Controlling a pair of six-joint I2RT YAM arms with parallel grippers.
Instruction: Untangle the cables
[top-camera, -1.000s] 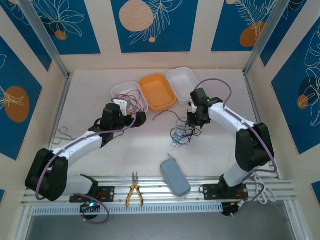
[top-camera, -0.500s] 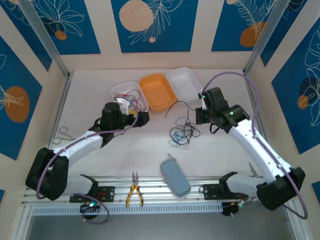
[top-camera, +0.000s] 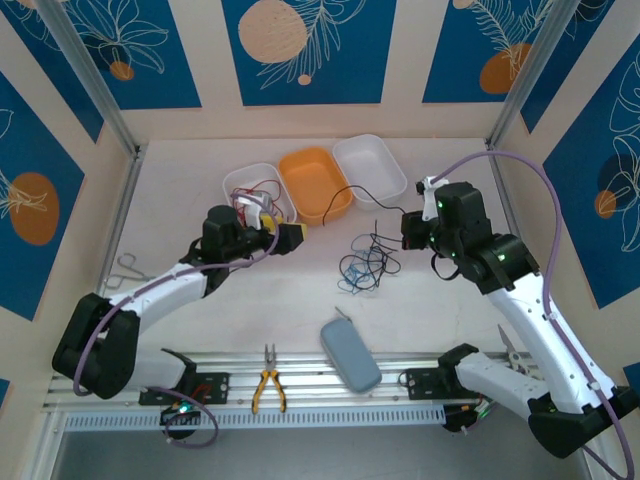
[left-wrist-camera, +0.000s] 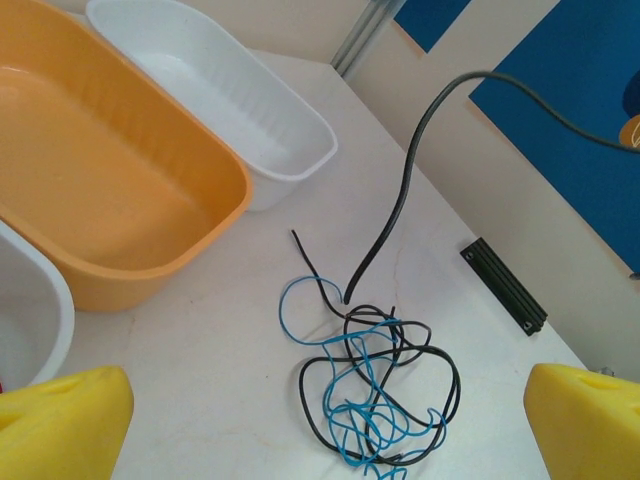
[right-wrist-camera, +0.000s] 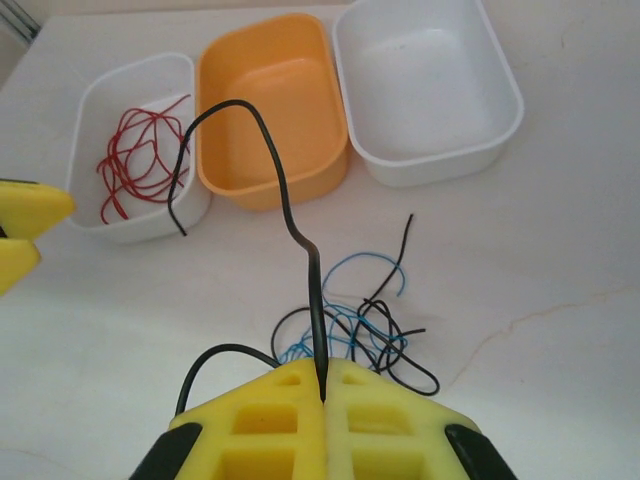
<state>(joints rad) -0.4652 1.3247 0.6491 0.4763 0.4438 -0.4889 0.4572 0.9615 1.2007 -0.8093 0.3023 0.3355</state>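
top: overhead, far | wrists: low, close — facing inward (sharing cables (left-wrist-camera: 372, 372), orange tray (left-wrist-camera: 110, 160))

Bright, even light falls from overhead, leaving the white table (top-camera: 300, 290) with only faint, soft-edged shadows and no hard glare beyond a mild sheen inside the orange tray (left-wrist-camera: 90, 150). In the left wrist view the yellow fingertips (left-wrist-camera: 60, 425) at 7 and 5 o'clock look slightly soft while the cables (left-wrist-camera: 370, 400) are sharp. In the right wrist view the black cable (right-wrist-camera: 318, 320) is crisp down to the pads (right-wrist-camera: 280, 420) at 6 o'clock.
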